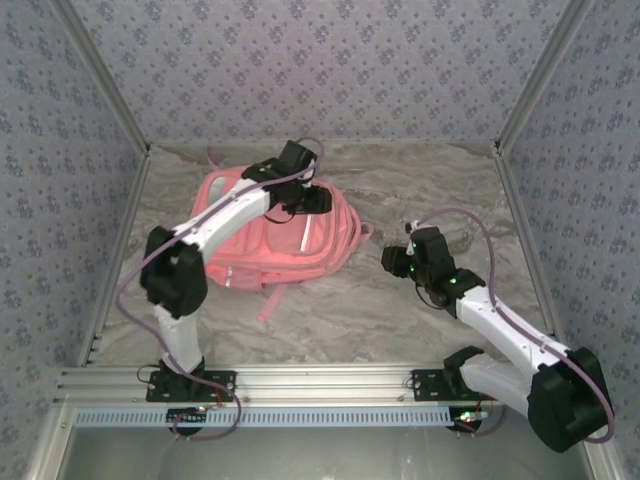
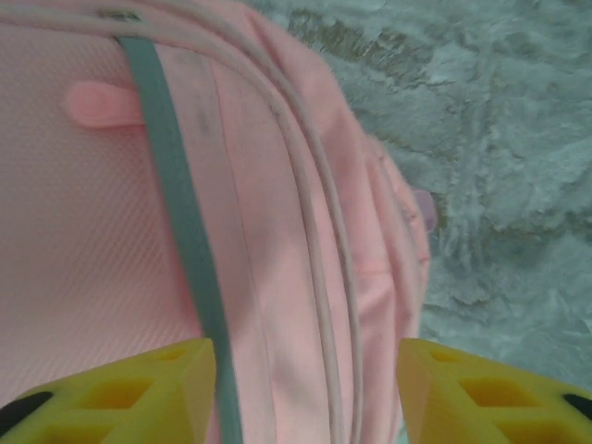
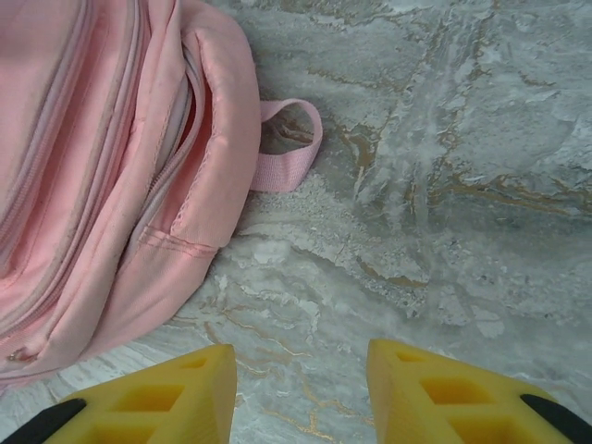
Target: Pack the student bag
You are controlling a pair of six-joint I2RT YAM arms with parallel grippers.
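Observation:
The student bag [image 1: 270, 235], a soft pink backpack with pale reflective strips, lies flat on the marble table left of centre. My left gripper [image 1: 305, 200] hangs over its upper right part. In the left wrist view the yellow fingers [image 2: 139, 393] stand apart above the pink fabric and a grey strip [image 2: 176, 213], gripping nothing. My right gripper [image 1: 395, 260] hovers over bare table just right of the bag. Its yellow fingers [image 3: 166, 398] are apart with only marble between them, the bag's side [image 3: 111, 166] and a pink strap loop [image 3: 291, 153] lying ahead to the left.
Patterned walls and metal frame posts enclose the table [image 1: 420, 320] on three sides. A loose pink strap [image 1: 272, 300] trails from the bag toward the near edge. An aluminium rail [image 1: 320, 380] carries both arm bases at the front.

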